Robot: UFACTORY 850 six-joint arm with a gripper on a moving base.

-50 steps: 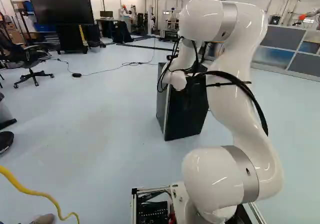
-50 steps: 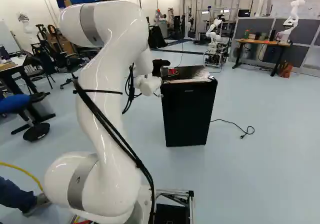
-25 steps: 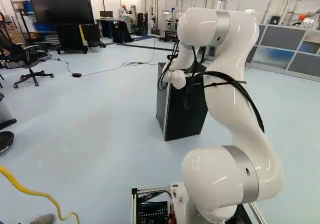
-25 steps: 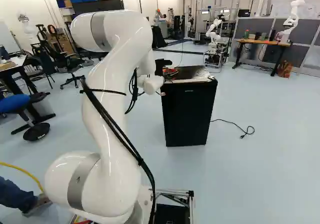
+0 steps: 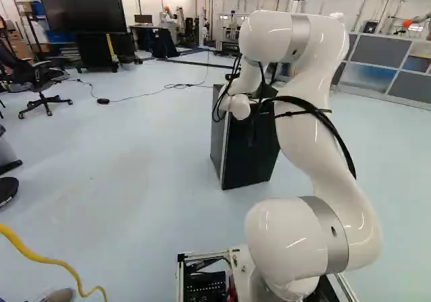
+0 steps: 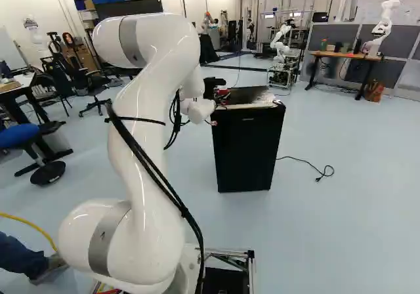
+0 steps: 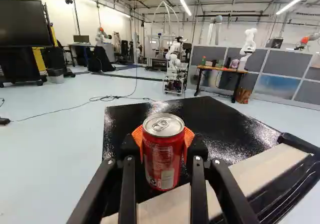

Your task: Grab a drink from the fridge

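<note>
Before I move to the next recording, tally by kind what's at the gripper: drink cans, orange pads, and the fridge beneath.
Drink can, between the pads: 1
Orange pads: 2
Black fridge: 1
Total: 4

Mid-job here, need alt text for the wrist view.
A red drink can, upright with its silver lid up, is clamped between the orange pads of the gripper, with the fridge's glossy black top beneath and beyond it. Farther off, across a pale floor, stand a desk bearing another robot and a large dark screen.
</note>
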